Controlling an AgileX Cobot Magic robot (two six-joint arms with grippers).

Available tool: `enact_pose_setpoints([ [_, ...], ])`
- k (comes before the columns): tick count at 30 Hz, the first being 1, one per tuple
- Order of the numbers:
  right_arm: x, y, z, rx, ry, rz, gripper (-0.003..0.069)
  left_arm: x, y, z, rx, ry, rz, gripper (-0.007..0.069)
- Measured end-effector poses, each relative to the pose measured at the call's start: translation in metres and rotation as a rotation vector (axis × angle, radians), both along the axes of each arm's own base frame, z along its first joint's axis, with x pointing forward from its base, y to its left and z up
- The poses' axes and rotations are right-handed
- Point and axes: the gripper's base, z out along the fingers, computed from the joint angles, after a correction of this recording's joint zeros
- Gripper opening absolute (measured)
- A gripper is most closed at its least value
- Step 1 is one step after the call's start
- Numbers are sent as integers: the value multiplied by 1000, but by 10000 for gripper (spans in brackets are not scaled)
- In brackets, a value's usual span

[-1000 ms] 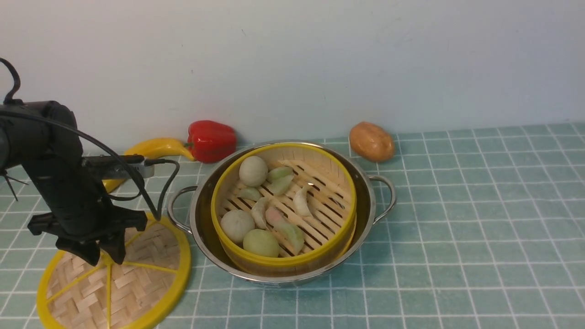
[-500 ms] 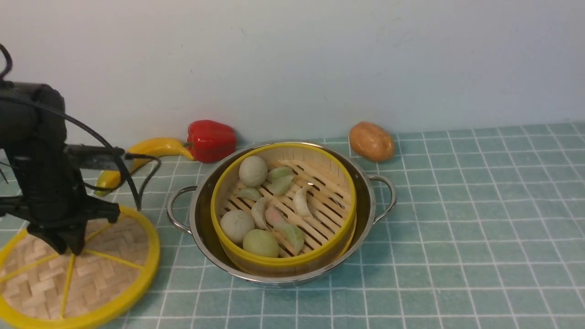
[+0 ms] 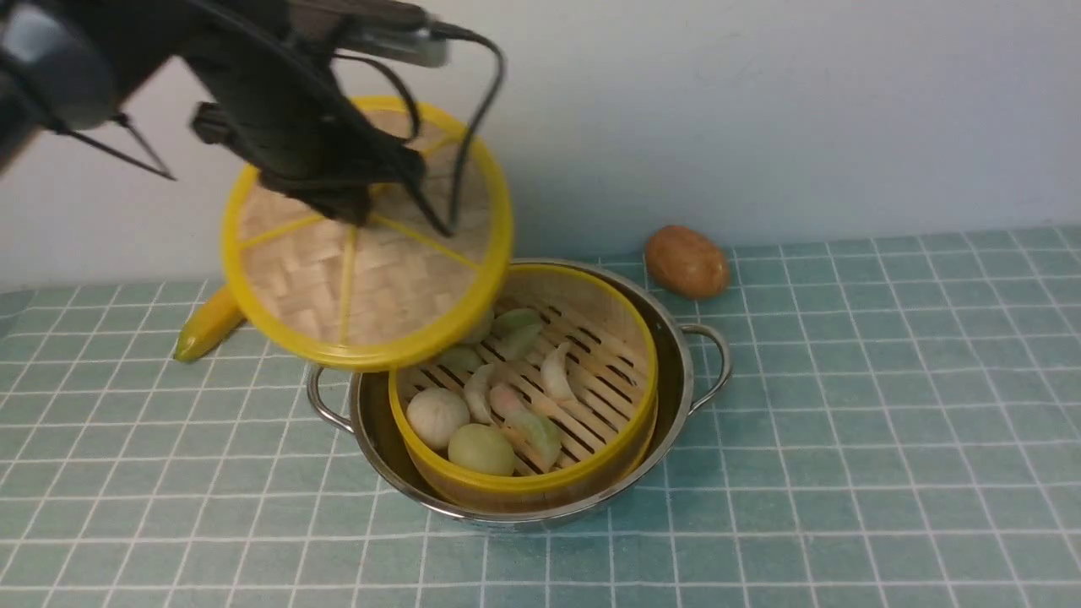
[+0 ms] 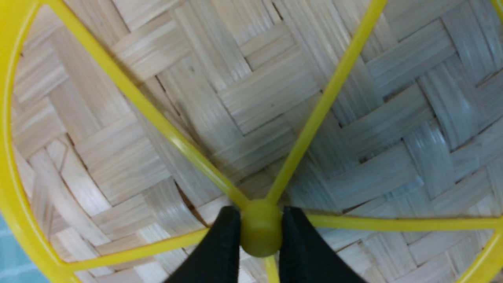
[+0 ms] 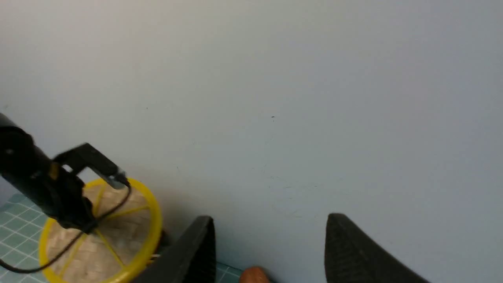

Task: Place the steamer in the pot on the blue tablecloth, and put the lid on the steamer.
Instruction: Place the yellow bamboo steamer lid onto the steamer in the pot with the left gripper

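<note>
Front view: steamer (image 3: 540,488) sits inside pot (image 3: 676,355) on blue tablecloth (image 3: 844,422), mid table, buns showing, no cover yet. Left arm (image 3: 279,110) holds lid (image 3: 355,287) in the air, tilted with its face toward me. The lid's low edge overlaps the steamer's 10 o'clock rim; whether they touch, I cannot tell. Key relation: steamer centre lies at about 4 o'clock from the left jaws, and lower. The lid is round, so it has no long axis, but I'd say the tilt needs levelling. The left arm is nearer; the right arm is not in this view. Potato (image 3: 687,260) lies at 1 o'clock of the pot, banana (image 3: 207,325) at 9 o'clock.

Left wrist view: left jaws pinch narrow on the lid's centre knob (image 4: 260,232), one finger each side.

Right wrist view: right jaws spread wide, nothing between them, facing the wall, well apart from the lid.
</note>
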Motion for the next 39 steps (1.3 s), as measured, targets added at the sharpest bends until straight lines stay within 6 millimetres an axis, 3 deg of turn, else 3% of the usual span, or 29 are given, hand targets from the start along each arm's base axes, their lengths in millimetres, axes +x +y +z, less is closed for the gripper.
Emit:
enact_pose_setpoints([
  [4, -1, 1, 0, 8, 4, 14, 387, 8, -36, -31, 8, 57, -68, 114],
  [5, -1, 2, 0, 13, 7, 21, 387, 11, -47, -47, 13, 95, -84, 114],
  [12, -1, 2, 0, 18, 9, 27, 387, 14, -54, -67, -15, 158, -81, 114],
  [21, -1, 3, 0, 26, 12, 27, 387, 9, -68, -66, -50, 165, -108, 114],
  [27, -1, 2, 0, 28, 13, 25, 387, 9, -65, -62, -16, 143, -107, 114],
  [39, -1, 2, 0, 34, 15, 22, 387, -6, -59, -20, -57, 67, -110, 114],
])
